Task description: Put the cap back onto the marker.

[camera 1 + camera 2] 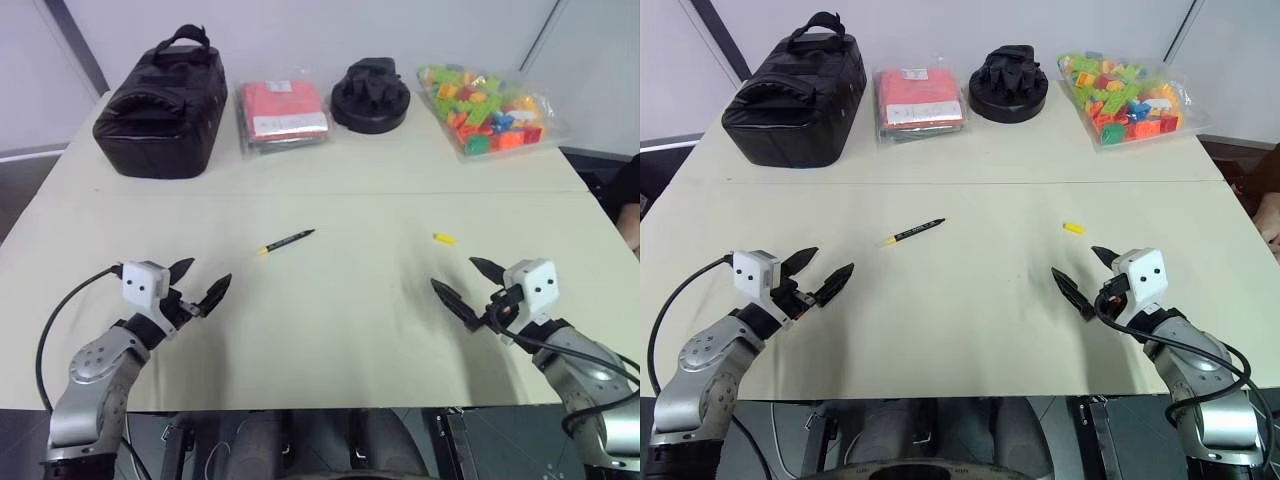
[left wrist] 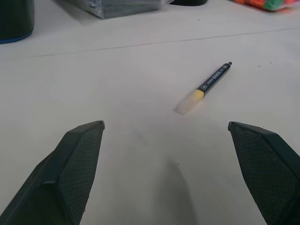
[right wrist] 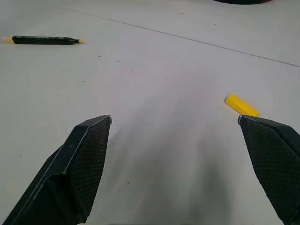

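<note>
The cap (image 1: 444, 238) is so small and round that it is likely going to be the trouble: a pinch landing slightly off could be sending it rolling or skidding across the smooth table (image 1: 330, 320), perhaps off toward the right edge. The marker (image 1: 287, 241) is thin and lying flat, so fingertips closing over it could be scraping the tabletop or spinning it instead of lifting it. Even with both picked up, lining a tiny cap onto a narrow tip with 2 separate arms is asking for a miss.

Right now nothing is being held. The left gripper (image 1: 203, 284) is hovering low over the near left of the table, its 2 black fingers spread wide and aiming forward and inward at the marker, which is lying well ahead of it near the table's middle. The right gripper (image 1: 470, 281) is mirroring it on the near right, fingers equally splayed, angling inward, with the cap lying just beyond its outer finger (image 3: 274, 164), untouched.
</note>
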`<state>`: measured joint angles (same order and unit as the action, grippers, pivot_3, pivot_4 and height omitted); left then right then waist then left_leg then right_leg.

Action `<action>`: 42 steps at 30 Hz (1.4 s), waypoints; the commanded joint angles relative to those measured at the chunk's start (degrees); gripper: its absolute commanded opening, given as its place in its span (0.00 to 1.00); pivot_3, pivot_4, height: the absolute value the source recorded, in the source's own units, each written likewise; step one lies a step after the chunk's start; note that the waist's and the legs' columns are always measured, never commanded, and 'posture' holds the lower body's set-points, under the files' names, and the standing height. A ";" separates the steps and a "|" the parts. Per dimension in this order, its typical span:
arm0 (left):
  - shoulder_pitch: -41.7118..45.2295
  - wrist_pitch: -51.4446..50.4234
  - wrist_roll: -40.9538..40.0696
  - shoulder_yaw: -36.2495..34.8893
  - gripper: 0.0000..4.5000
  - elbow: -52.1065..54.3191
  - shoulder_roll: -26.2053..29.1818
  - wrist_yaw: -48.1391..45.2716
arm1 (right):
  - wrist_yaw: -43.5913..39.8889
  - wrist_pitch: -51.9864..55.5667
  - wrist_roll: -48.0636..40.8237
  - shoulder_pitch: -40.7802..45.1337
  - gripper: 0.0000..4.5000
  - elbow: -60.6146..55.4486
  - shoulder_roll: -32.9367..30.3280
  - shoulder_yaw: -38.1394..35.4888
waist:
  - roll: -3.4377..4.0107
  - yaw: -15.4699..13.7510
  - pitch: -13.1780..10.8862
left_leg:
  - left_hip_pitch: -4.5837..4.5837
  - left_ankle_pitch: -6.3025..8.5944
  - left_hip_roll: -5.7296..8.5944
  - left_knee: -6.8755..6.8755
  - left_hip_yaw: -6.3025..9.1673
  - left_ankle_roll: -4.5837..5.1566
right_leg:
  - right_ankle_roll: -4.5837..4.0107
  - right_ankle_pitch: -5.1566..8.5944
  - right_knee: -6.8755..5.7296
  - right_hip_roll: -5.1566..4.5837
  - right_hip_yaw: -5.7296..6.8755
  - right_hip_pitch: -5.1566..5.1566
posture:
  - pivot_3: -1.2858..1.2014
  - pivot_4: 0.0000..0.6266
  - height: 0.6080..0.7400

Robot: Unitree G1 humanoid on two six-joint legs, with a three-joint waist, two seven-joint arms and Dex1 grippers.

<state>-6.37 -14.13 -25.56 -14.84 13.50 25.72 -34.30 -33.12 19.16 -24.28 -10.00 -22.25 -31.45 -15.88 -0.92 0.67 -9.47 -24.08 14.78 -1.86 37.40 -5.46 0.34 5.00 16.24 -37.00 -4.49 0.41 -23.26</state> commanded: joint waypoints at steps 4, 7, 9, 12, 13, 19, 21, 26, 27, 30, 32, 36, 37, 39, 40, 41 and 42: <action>1.34 1.95 0.09 -1.59 0.99 -1.02 1.31 -1.24 | -0.38 -1.27 0.44 0.71 1.00 -0.42 0.15 -0.27 | 0.00 0.00 0.00 | 0.00 0.00 0.00 0.02 0.00 0.01 | 0.02 0.00 -0.01 0.03 0.01 0.01 | 0.52 0.24 1.00; 3.18 2.49 0.28 -1.57 0.99 -2.91 3.46 -3.39 | -1.16 -0.11 0.15 1.53 1.00 -0.66 -1.03 -0.41 | 0.00 -0.01 0.00 | 0.01 -0.01 0.00 0.02 0.00 0.01 | 0.03 -0.01 -0.03 0.07 0.01 0.01 | 0.52 0.24 1.00; 5.70 2.74 0.24 -1.21 0.99 -4.82 6.02 -6.19 | -2.03 2.14 -0.83 3.12 1.00 -1.19 -2.67 -0.84 | -0.01 -0.01 0.00 | 0.02 -0.01 0.00 0.06 0.00 0.02 | 0.03 -0.01 -0.07 0.07 0.02 0.01 | 0.52 0.24 1.00; 11.06 2.34 -0.19 0.04 0.99 -8.92 9.85 -11.23 | -3.75 5.36 -2.95 6.42 1.00 -1.55 -5.32 -1.59 | -0.01 -0.08 0.00 | 0.02 -0.04 0.00 0.10 0.00 0.06 | 0.02 -0.01 -0.09 0.08 0.08 0.03 | 0.52 0.24 1.00; 13.96 2.23 -0.34 1.08 0.99 -11.39 11.42 -14.44 | -4.46 6.48 -3.60 7.99 1.00 -1.60 -6.52 -1.62 | -0.02 -0.06 0.00 | 0.02 -0.05 0.01 0.11 0.01 0.08 | 0.02 -0.01 -0.09 0.08 0.10 0.04 | 0.52 0.24 1.00; 30.93 6.04 3.50 10.02 0.99 -28.77 15.15 -31.27 | -6.07 10.89 -6.15 14.36 1.00 -2.88 -10.23 -0.95 | -0.02 -0.08 -0.01 | -0.03 -0.05 0.03 0.14 -0.01 0.10 | 0.05 -0.02 -0.06 0.26 0.15 0.04 | 0.52 0.24 1.00; 37.12 9.54 6.04 12.77 0.99 -36.32 13.43 -33.92 | -5.61 11.66 -6.48 15.29 1.00 -3.73 -10.17 -0.54 | -0.03 -0.10 -0.01 | -0.04 -0.03 0.02 0.15 -0.02 0.14 | 0.26 -0.11 -0.06 0.30 0.14 0.04 | 0.52 0.24 1.00; 48.77 17.71 10.88 16.42 0.99 -53.57 8.06 -37.44 | -3.88 14.31 -8.12 14.84 1.00 -7.70 -8.88 0.23 | -0.05 -0.29 -0.02 | -0.36 0.01 -0.02 0.54 0.05 0.22 | 0.38 -0.16 -0.13 0.50 0.20 -0.08 | 0.52 0.24 1.00; 50.50 19.16 11.58 16.68 0.99 -56.54 7.02 -37.67 | -3.40 14.65 -8.41 14.52 1.00 -8.32 -8.44 0.19 | -0.08 -0.25 -0.04 | -0.37 0.01 -0.02 0.57 0.04 0.23 | 0.40 -0.17 -0.13 0.50 0.20 -0.07 | 0.52 0.24 1.00; 54.96 23.19 13.54 16.74 0.99 -64.57 3.70 -37.47 | -1.60 15.49 -9.19 12.73 1.00 -9.88 -6.53 0.00 | -0.10 -0.20 -0.05 | -0.39 0.03 -0.03 0.62 0.04 0.25 | 0.45 -0.20 -0.13 0.50 0.19 -0.07 | 0.52 0.24 1.00; 57.32 25.03 14.75 16.85 0.99 -69.03 1.70 -37.41 | -0.85 15.60 -9.03 10.78 1.00 -10.96 -5.85 -0.04 | -0.10 -0.26 -0.05 | -0.40 0.03 -0.04 0.63 0.06 0.25 | 0.47 -0.21 -0.13 0.51 0.19 -0.07 | 0.52 0.24 1.00; 60.55 28.63 17.77 17.42 0.99 -75.03 -1.83 -34.99 | 0.34 15.37 -9.12 8.50 1.00 -12.13 -4.89 -0.59 | -0.14 -0.22 -0.08 | -0.41 0.03 -0.03 0.65 0.08 0.26 | 0.50 -0.22 -0.13 0.50 0.19 -0.06 | 0.52 0.24 1.00; 61.20 29.38 18.44 17.55 0.99 -76.06 -2.61 -34.32 | 0.53 15.26 -9.19 8.13 1.00 -12.25 -4.74 -0.62 | -0.15 -0.20 -0.08 | -0.41 0.03 -0.03 0.65 0.08 0.26 | 0.51 -0.23 -0.13 0.50 0.19 -0.06 | 0.52 0.24 1.00; 62.03 30.32 19.34 17.65 0.99 -77.36 -3.62 -34.05 | 0.78 15.09 -9.19 7.70 1.00 -12.44 -4.63 -0.54 | -0.16 -0.19 -0.09 | -0.41 0.04 -0.04 0.66 0.09 0.27 | 0.52 -0.23 -0.14 0.50 0.19 -0.06 | 0.52 0.24 1.00; 62.35 30.92 19.93 17.78 0.99 -77.88 -4.09 -33.84 | 0.91 15.02 -9.19 7.53 1.00 -12.48 -4.54 -0.55 | -0.16 -0.18 -0.09 | -0.41 0.04 -0.05 0.66 0.11 0.27 | 0.52 -0.23 -0.14 0.51 0.19 -0.06 | 0.52 0.24 1.00; 62.69 31.22 20.44 17.86 0.99 -78.38 -4.63 -33.68 | 1.00 14.95 -9.20 7.42 1.00 -12.45 -4.49 -0.58 | -0.16 -0.16 -0.09 | -0.42 0.04 -0.05 0.66 0.12 0.27 | 0.52 -0.24 -0.14 0.52 0.19 -0.06 | 0.52 0.24 1.00; 62.95 31.48 20.95 17.94 0.99 -78.86 -5.05 -33.50 | 1.09 14.89 -9.20 7.33 1.00 -12.44 -4.44 -0.57 | -0.16 -0.14 -0.09 | -0.41 0.04 -0.05 0.66 0.12 0.27 | 0.52 -0.23 -0.14 0.52 0.19 -0.06 | 0.52 0.24 1.00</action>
<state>55.00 15.88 -5.45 2.97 -65.17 20.84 -68.20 -32.31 34.99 -32.77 -2.63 -32.44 -36.19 -15.02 -1.09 0.53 -9.56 -24.50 14.82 -1.91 38.06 -5.34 0.61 5.52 16.00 -37.15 -3.97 0.59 -23.32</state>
